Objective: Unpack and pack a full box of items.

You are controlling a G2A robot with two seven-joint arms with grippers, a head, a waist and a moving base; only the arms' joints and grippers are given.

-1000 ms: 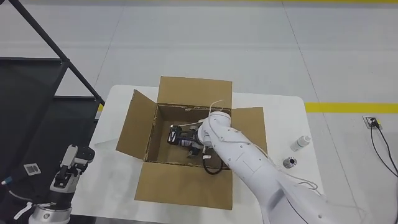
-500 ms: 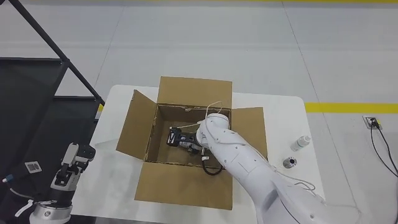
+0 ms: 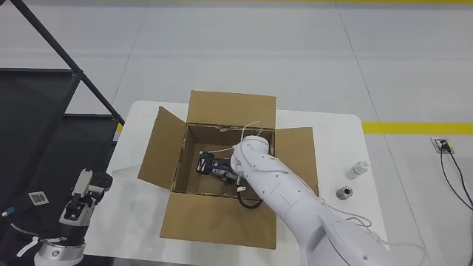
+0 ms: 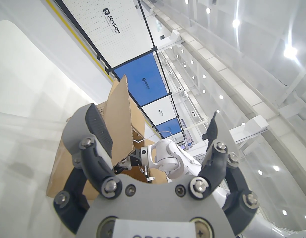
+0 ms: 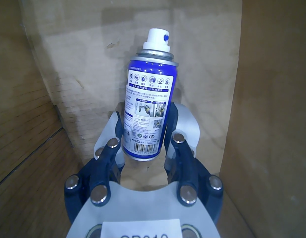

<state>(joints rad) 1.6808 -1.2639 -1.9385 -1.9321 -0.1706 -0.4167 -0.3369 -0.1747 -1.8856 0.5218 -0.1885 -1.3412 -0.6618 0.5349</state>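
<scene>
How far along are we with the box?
Seemingly done: a small bottle and a round item stand on the table outside the box. In hand: the right gripper clamps a spray can inside the box. Left: moving that can; the left gripper is open, empty.

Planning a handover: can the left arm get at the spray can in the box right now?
Probably not. The left gripper sits open outside the box, a raised flap between them, and the right gripper clamps the can deep inside.
</scene>
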